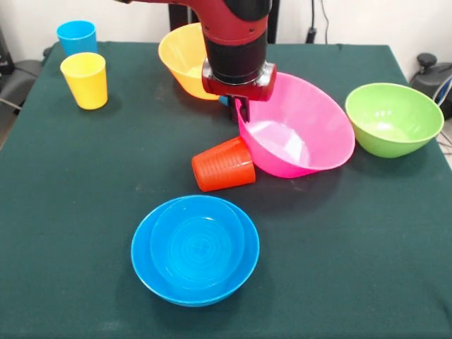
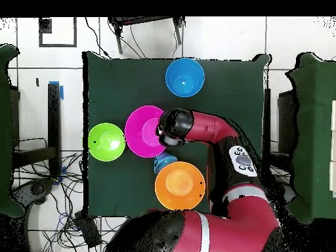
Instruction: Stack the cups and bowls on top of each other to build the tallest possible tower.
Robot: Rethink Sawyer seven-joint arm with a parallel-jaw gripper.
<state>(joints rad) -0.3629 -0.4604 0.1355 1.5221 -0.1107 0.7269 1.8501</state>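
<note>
Now hand (image 1: 238, 111) on pink bowl (image 1: 304, 134) rim, tilted

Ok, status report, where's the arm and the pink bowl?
Gripper at pink bowl rim, bowl tilted. Orange-red cup on its side against it. Grip state unclear.

A dark green tablecloth (image 1: 85, 212) covers the table, with tangled cables (image 2: 65, 216), seemingly, on the floor beside it.

Dark green cloth-covered table (image 1: 85, 212), sky blue cup (image 1: 76, 36) and yellow cup (image 1: 85, 80) upright, orange-red ribbed cup (image 1: 223, 165) on its side touching tilted pink bowl (image 1: 300, 127), green bowl (image 1: 393, 119), yellow-orange bowl (image 1: 183, 58), nested blue bowls (image 1: 195, 248).
</note>
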